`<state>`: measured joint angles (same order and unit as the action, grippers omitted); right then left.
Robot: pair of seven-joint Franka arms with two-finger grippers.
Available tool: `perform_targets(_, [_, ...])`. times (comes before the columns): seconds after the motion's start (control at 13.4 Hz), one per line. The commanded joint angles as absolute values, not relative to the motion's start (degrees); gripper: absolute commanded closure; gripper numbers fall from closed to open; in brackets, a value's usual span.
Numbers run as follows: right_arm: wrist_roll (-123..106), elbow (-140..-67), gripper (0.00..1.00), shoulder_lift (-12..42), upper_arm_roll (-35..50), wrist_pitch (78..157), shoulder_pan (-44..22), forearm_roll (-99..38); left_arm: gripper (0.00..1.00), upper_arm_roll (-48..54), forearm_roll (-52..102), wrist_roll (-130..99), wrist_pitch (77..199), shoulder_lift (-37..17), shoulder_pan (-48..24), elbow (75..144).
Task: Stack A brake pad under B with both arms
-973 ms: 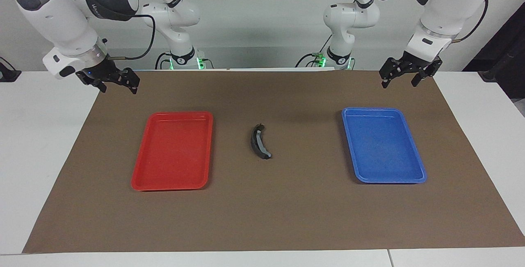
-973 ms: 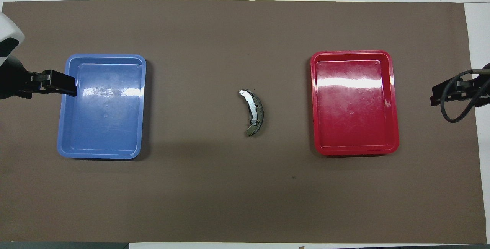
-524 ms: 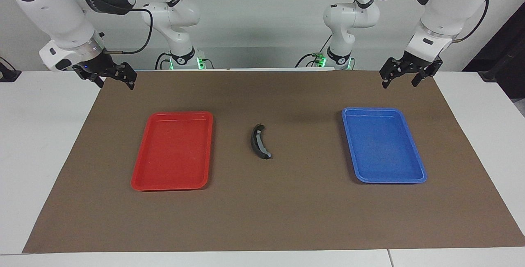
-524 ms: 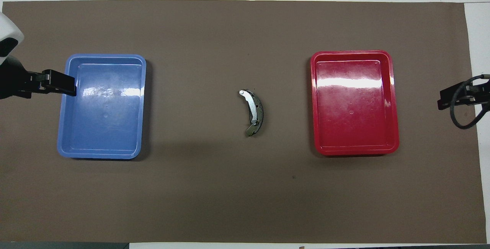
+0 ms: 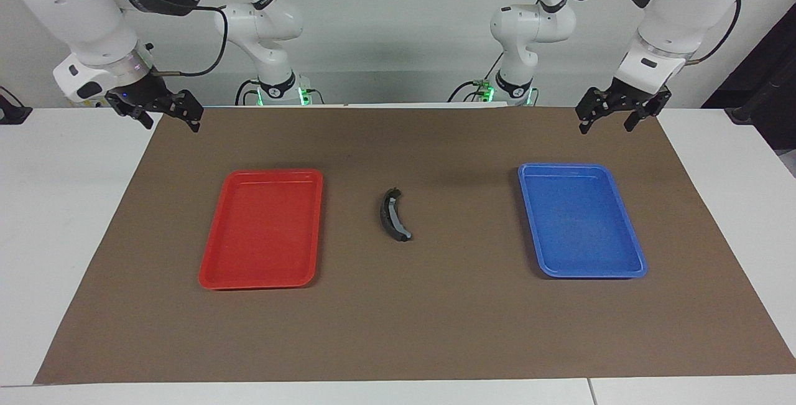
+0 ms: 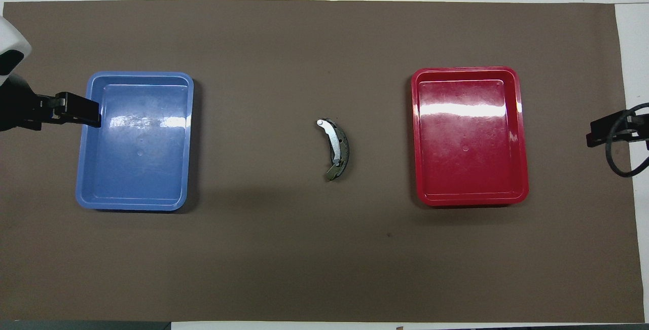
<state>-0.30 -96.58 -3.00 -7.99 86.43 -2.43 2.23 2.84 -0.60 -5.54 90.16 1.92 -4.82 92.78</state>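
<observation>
The black crescent brake piece B with its lighter grey strip lies on the brown mat between the two trays; it also shows in the overhead view. The short flat grey pad A does not show on its own; it is hidden or out of view. My left gripper is open and empty, raised over the mat's edge at the left arm's end, and shows by the blue tray's rim in the overhead view. My right gripper is open and empty, raised over the mat's corner at the right arm's end.
A red tray lies toward the right arm's end and a blue tray toward the left arm's end; neither holds anything. The brown mat covers most of the white table.
My right gripper has drawn back outward toward the right arm's end of the table, away from the red tray. The left arm and the brake piece have not moved.
</observation>
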Motion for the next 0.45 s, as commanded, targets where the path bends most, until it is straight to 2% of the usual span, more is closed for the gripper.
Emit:
perform_targets(0.0, [-1.41,-98.61,0.0,-5.1,-7.29,87.1,-1.58,2.81,0.01,2.64,0.18,-5.01,90.26,1.84,-4.66,92.64])
perform_targets(0.37, [-1.41,-97.03,0.0,-4.83,-7.29,87.36,-1.58,2.9,0.01,2.55,0.18,-4.92,90.0,1.85,-4.66,92.64])
